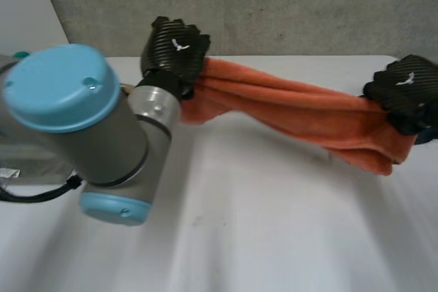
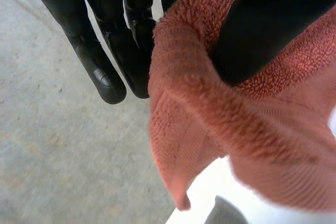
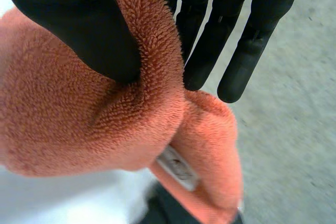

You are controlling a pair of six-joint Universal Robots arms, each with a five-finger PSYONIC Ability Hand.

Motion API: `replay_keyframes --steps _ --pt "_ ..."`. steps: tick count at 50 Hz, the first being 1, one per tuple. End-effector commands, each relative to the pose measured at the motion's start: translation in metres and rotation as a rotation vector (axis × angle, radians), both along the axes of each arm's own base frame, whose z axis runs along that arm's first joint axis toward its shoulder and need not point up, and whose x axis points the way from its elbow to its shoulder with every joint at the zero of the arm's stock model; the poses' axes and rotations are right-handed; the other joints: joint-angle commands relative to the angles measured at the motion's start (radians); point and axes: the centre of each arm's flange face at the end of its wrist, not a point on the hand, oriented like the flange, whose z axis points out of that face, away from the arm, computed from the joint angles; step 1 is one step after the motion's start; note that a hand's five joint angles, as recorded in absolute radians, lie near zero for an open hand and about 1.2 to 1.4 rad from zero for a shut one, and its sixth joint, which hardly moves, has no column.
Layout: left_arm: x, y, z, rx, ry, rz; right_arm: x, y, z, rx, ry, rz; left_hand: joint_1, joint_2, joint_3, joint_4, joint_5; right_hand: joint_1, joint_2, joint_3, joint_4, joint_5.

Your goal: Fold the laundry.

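An orange towel (image 1: 301, 111) hangs stretched above the white table (image 1: 260, 223) between my two hands. My left hand (image 1: 174, 49) grips the towel's left end at the far side of the table. In the left wrist view the thumb (image 2: 262, 30) pinches the orange towel (image 2: 220, 124) against the fingers (image 2: 105, 72), and a corner droops below. My right hand (image 1: 407, 90) holds the towel's right end, which sags beneath it. In the right wrist view its thumb (image 3: 79, 24) presses the fluffy orange towel (image 3: 79, 119) against the fingers (image 3: 231, 51); a white label (image 3: 178, 169) hangs at the edge.
A grey concrete wall (image 1: 274, 5) stands behind the table's far edge. My left arm (image 1: 75, 114) with its light-blue caps covers the table's left part. The table's right edge lies just under my right hand.
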Motion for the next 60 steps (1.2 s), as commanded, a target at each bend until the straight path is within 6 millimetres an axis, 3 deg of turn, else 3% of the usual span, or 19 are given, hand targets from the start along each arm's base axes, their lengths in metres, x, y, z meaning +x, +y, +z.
replay_keyframes --steps 1,4,7,13,15,17,18,21,24,26,30,35,44,50,55,56,57,58,60 --pt "0.03 -0.017 -0.047 0.121 -0.123 0.087 0.046 0.036 -0.05 0.281 0.011 0.133 0.255 0.2 0.203 0.197 0.265 0.299 0.228 0.205 0.196 0.229" --pt "0.035 -0.015 -0.076 0.214 -0.221 0.093 0.049 0.037 -0.08 0.415 0.093 0.111 0.255 0.2 0.203 0.197 0.265 0.299 0.228 0.205 0.196 0.229" --pt "0.036 -0.019 -0.095 0.272 -0.269 0.095 0.05 0.027 -0.089 0.428 0.136 0.08 0.255 0.2 0.203 0.197 0.265 0.299 0.228 0.205 0.196 0.229" --pt "0.015 -0.063 -0.09 0.172 -0.203 0.116 0.081 -0.028 -0.064 0.115 0.078 0.054 0.255 0.2 0.203 0.197 0.265 0.299 0.228 0.205 0.196 0.229" --pt "0.01 -0.097 -0.065 0.046 -0.125 0.154 0.088 -0.049 -0.047 -0.021 0.024 0.029 0.255 0.2 0.203 0.197 0.265 0.299 0.228 0.205 0.196 0.229" --pt "0.011 -0.118 -0.038 -0.068 -0.058 0.186 0.096 -0.076 -0.011 -0.258 -0.091 -0.01 0.255 0.2 0.203 0.197 0.265 0.299 0.228 0.205 0.196 0.229" --pt "0.011 -0.132 -0.008 -0.192 0.014 0.209 0.1 -0.081 0.003 -0.345 -0.131 -0.013 0.255 0.2 0.203 0.197 0.265 0.299 0.228 0.205 0.196 0.229" --pt "0.017 -0.145 0.042 -0.409 0.168 0.245 0.103 -0.095 0.049 -0.654 -0.286 -0.026 0.255 0.2 0.203 0.197 0.265 0.299 0.228 0.205 0.196 0.229" --pt "0.02 -0.14 0.071 -0.518 0.247 0.252 0.102 -0.091 0.067 -0.785 -0.346 -0.022 0.255 0.2 0.203 0.197 0.265 0.299 0.228 0.205 0.196 0.229" --pt "0.017 -0.131 0.063 -0.497 0.233 0.235 0.101 -0.088 0.063 -0.755 -0.335 -0.021 0.255 0.2 0.203 0.197 0.265 0.299 0.228 0.205 0.196 0.229" --pt "0.018 -0.123 0.012 -0.352 0.133 0.22 0.102 -0.08 0.027 -0.563 -0.262 -0.014 0.255 0.2 0.203 0.197 0.265 0.299 0.228 0.205 0.196 0.229" --pt "0.021 -0.101 -0.047 -0.189 0.016 0.195 0.105 -0.059 -0.045 -0.245 -0.143 0.016 0.255 0.2 0.203 0.197 0.265 0.299 0.228 0.205 0.196 0.229" --pt "0.043 -0.038 -0.137 0.15 -0.239 0.152 0.094 -0.019 -0.117 0.048 -0.011 0.022 0.255 0.2 0.203 0.197 0.265 0.299 0.228 0.205 0.196 0.229" --pt "0.07 -0.004 -0.144 0.302 -0.341 0.185 0.083 0.016 -0.141 0.207 0.11 0.054 0.255 0.2 0.203 0.197 0.265 0.299 0.228 0.205 0.196 0.229" --pt "0.084 0.022 -0.126 0.328 -0.359 0.187 0.074 0.029 -0.129 0.24 0.131 0.051 0.255 0.2 0.203 0.197 0.265 0.299 0.228 0.205 0.196 0.229" --pt "0.086 0.025 -0.122 0.325 -0.354 0.186 0.073 0.031 -0.126 0.24 0.129 0.051 0.174 0.119 0.122 0.116 0.184 0.169 0.099 0.075 0.066 0.099" --pt "0.087 0.027 -0.119 0.319 -0.35 0.185 0.073 0.033 -0.121 0.23 0.124 0.053 0.037 -0.019 -0.015 -0.022 0.046 -0.204 -0.275 -0.298 -0.307 -0.274" --pt "0.088 0.03 -0.111 0.305 -0.338 0.181 0.072 0.033 -0.119 0.225 0.121 0.054 -0.319 -0.374 -0.371 -0.378 -0.31 -0.388 -0.459 -0.482 -0.491 -0.458" --pt "0.088 0.033 -0.105 0.294 -0.332 0.175 0.071 0.034 -0.109 0.199 0.106 0.047 -0.566 -0.621 -0.617 -0.624 -0.556 -0.828 -0.898 -0.922 -0.931 -0.897"
